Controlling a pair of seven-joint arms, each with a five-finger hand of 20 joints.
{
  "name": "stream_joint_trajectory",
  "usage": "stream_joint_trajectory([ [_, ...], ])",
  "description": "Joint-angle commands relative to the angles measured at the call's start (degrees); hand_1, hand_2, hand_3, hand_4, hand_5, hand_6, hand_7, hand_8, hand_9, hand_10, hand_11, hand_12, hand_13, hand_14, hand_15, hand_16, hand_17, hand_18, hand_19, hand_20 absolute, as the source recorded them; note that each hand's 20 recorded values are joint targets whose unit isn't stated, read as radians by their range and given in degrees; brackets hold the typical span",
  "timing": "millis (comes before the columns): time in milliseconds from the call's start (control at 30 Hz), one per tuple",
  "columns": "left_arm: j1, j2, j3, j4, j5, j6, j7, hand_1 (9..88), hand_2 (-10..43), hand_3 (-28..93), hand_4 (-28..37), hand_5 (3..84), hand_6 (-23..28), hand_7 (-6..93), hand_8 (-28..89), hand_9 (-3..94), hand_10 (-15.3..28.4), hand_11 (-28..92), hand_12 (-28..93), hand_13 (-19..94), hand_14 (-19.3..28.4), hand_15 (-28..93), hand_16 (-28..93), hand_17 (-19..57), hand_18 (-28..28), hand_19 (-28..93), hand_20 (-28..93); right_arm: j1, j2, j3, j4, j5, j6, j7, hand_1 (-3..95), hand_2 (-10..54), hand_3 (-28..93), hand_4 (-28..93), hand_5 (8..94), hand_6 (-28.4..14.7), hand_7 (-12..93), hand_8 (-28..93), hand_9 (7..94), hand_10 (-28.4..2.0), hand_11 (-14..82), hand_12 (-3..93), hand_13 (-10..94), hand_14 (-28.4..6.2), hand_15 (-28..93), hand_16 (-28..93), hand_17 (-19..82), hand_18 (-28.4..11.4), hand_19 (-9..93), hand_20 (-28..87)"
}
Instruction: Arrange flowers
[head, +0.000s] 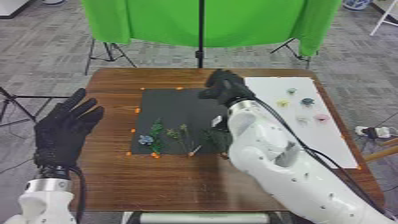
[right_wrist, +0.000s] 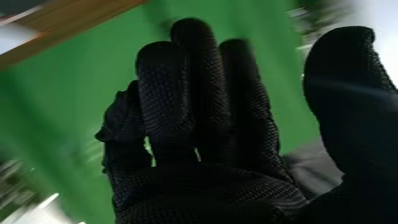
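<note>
Nearest to me is the surface (head: 169, 190), and at its left side I hold my left hand (head: 60, 137) raised, with its fingers (head: 71, 102) straight and spread, nothing in them. A little beyond, on the dark sheet (head: 173, 107), lie a blue flower (head: 145, 140), a leafy green stem (head: 157, 135) and some thin stems (head: 185, 139), side by side. My right arm (head: 271, 152) crosses above the surface close to them, so if I lower it carelessly, or pull it back too low, I could push these light stems out of their order.

Farther, my right hand (head: 227, 88) is over the far part of the dark sheet. It is open and empty, the thumb (right_wrist: 342, 95) well apart. To its right, on the white sheet (head: 333, 137), I have the pink flower (head: 322, 118), the yellow flower (head: 282, 103) and the dark blue flower (head: 307, 101), with pale ones among them. I judge that picking comes next. My glove is thick for so small heads: I could crush one, or the fabric could catch a neighbour and drag it along. Farthest hangs the green cloth (head: 213, 25).
</note>
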Motion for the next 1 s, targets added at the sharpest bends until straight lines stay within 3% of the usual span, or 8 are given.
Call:
stream_joint_trajectory([
  [33, 0.9, 0.08, 1.53, -0.09, -1.30, 1.39, 2.27, 24.1, 6.4, 80, -23.4, 40.8, 11.8, 11.9, -9, 36.8, 21.4, 27, 11, 28, 28.4, 55, -10, -7.9, 26.2, 59, 15, -8.3, 16.4, 11.3, 2.1, -0.6, 2.2, 7.1, 33.9, -9.5, 75, -28, 55.4, -0.7, 16, -13, 64.4, -16.6, 31.9, 14.6, 54, -14.2, 76, 11, 19, -24.9, 84, 52],
  [267, 1.4, 0.48, 1.87, -0.23, -1.83, 2.15, 2.68, 24.4, 6.4, 80, -23.7, 39.3, 11.1, 12.8, -9, 36.5, 21.3, 27, 11, 28, 28.4, 55, -10, -7.9, 26.1, 59, 15, -13.2, 19.3, 14.4, 3.9, -1.1, -1.0, 11.5, 32.9, -9.5, 76, -28, 54.0, -1.3, 17, -13, 60.7, -18.3, 31.5, 14.5, 51, -16.0, 76, 10, 18, -25.2, 84, 52],
  [367, 1.7, 0.36, 2.05, -0.22, -1.82, 1.55, 3.21, 24.3, 6.5, 80, -23.6, 39.2, 11.1, 12.9, -9, 36.4, 21.4, 27, 11, 28, 28.4, 55, -10, -7.9, 26.1, 59, 15, -13.8, 19.1, 14.3, 5.1, -0.2, -2.2, 12.2, 32.8, -9.5, 76, -28, 52.9, -1.5, 17, -13, 58.2, -19.0, 31.6, 14.5, 48, -16.9, 77, 9, 17, -25.1, 84, 52],
  [700, 0.7, 0.33, 2.40, 0.45, -2.05, 1.46, 2.97, 24.3, 6.4, 80, -23.5, 38.9, 11.0, 13.1, -9, 36.3, 21.3, 27, 11, 28, 28.4, 55, -10, -7.9, 26.1, 59, 15, -7.0, 18.9, 4.8, 11.4, -1.7, -3.8, 12.7, 33.6, -9.5, 78, -28, 51.8, -0.1, 18, -14, 57.0, -18.9, 32.0, 14.0, 48, -16.8, 78, 7, 16, -25.3, 84, 53],
  [833, 0.5, 0.49, 2.78, 0.62, -2.09, 1.23, 3.06, 24.3, 6.4, 80, -23.6, 38.9, 11.0, 13.2, -9, 36.3, 21.3, 27, 11, 28, 28.4, 55, -10, -7.9, 26.1, 59, 15, -4.5, 19.7, -1.2, 14.5, -7.2, 3.7, 14.1, 38.6, -9.5, 79, -28, 57.9, 1.1, 19, -14, 64.8, -15.7, 33.2, 14.4, 55, -13.7, 77, 9, 20, -25.5, 87, 53],
  [867, 0.6, 0.60, 2.80, 0.59, -2.13, 1.30, 3.29, 24.2, 6.4, 80, -23.5, 38.9, 11.0, 13.2, -9, 36.3, 21.3, 27, 11, 28, 28.4, 55, -10, -7.9, 26.1, 59, 15, -4.2, 19.8, -2.1, 15.1, -8.4, 5.3, 14.3, 47.0, -9.5, 72, -28, 67.5, 1.3, 21, -6, 76.6, -11.2, 24.3, 23.6, 63, -10.2, 74, 13, 24, -25.3, 90, 51],
  [900, 0.5, 0.56, 2.75, 0.60, -2.04, 1.27, 3.19, 24.2, 6.4, 80, -23.5, 39.0, 11.0, 13.2, -9, 36.3, 21.3, 27, 11, 28, 28.4, 55, -10, -7.9, 26.0, 59, 15, -4.5, 19.9, -1.8, 14.6, -7.9, 6.3, 14.3, 50.8, -9.5, 70, -28, 73.1, 1.5, 21, -3, 82.7, -9.3, 19.0, 28.8, 67, -8.5, 71, 16, 26, -25.0, 91, 50],
  [1000, 0.7, 0.38, 2.59, 0.59, -1.98, 1.18, 2.90, 24.2, 6.4, 80, -23.4, 39.0, 11.0, 13.2, -9, 36.4, 21.4, 27, 11, 28, 28.4, 55, -10, -7.9, 26.0, 59, 15, -4.3, 19.5, -2.2, 14.6, -10.6, 9.0, 14.8, 58.2, -9.5, 67, -28, 85.7, 2.1, 20, 3, 93.3, -6.5, 18.5, 32.6, 77, -5.6, 68, 19, 32, -24.2, 93, 50],
])
